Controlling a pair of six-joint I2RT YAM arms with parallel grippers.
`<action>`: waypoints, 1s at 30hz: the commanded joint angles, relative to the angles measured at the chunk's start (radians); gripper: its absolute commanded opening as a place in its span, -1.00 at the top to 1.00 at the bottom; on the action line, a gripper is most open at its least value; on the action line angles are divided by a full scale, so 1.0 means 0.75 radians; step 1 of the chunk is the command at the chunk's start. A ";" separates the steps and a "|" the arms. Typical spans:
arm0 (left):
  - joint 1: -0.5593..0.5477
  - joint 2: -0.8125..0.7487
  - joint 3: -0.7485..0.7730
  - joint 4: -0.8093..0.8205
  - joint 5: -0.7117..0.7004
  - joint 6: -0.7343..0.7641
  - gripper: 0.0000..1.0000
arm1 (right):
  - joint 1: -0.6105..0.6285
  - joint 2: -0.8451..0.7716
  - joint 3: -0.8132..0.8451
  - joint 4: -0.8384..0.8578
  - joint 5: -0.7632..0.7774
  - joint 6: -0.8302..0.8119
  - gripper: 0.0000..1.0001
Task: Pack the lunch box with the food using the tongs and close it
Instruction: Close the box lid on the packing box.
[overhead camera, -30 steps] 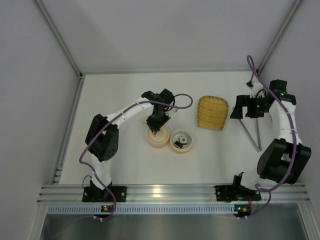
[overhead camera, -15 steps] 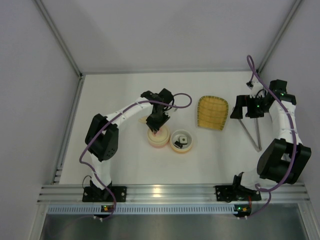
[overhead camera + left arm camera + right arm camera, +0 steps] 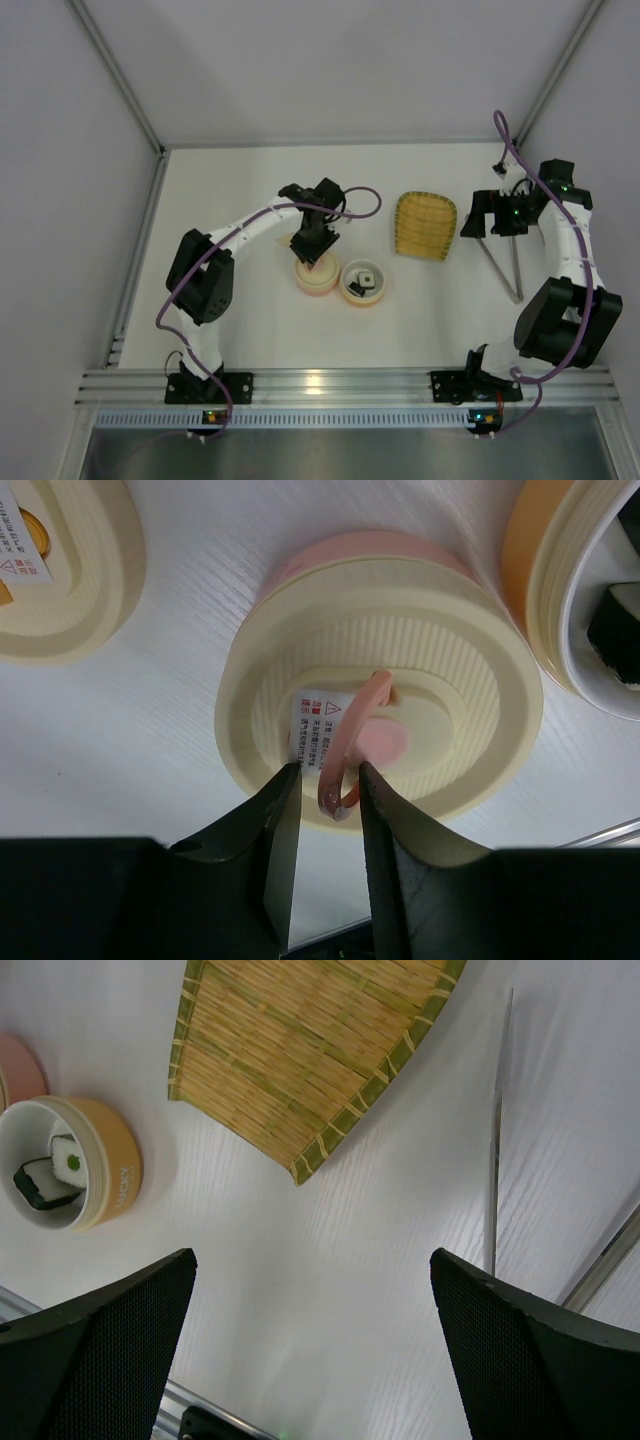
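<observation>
Cream lid (image 3: 400, 670) sits on pink box (image 3: 350, 550); L gripper (image 3: 330, 770) has eased partly open, jaws clear of its loop (image 3: 345, 735), so that tier's shut. Sushi (image 3: 45, 1175) in orange bowl (image 3: 115, 1165), uncovered. R gripper (image 3: 311, 1255) wide open, empty, by tongs (image 3: 515, 275)

The round cream lid (image 3: 400, 650) is seen to be of moulded matt plastic, with fine ribbing across its sunken middle. A pink loop (image 3: 343, 735) of rubbery look and a white printed paper label (image 3: 315, 715) are carried on it. The white table (image 3: 150, 730) is finished matt, with a faint wood-grain texture. The orange round bowl (image 3: 118, 1175) is of smooth plastic, white inside. The yellow tray (image 3: 300, 1050) is woven of bamboo strips and bound in green at the rim. The slim silver tongs (image 3: 494, 1140) are of smooth bare metal. The black fingers (image 3: 270, 850) of the left gripper (image 3: 327, 775) are of satin plastic; those of the right gripper (image 3: 312, 1260) are given a fine mesh texture.
</observation>
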 commanded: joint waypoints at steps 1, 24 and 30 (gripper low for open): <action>0.002 -0.025 -0.061 0.050 0.072 -0.022 0.30 | 0.015 -0.005 -0.006 0.040 -0.030 -0.009 -0.99; 0.002 -0.129 0.041 -0.014 0.187 0.088 0.34 | 0.017 0.010 0.019 0.029 -0.045 -0.015 -0.99; 0.002 -0.074 0.053 -0.024 0.158 0.106 0.34 | 0.017 0.005 0.021 0.025 -0.043 -0.021 -0.99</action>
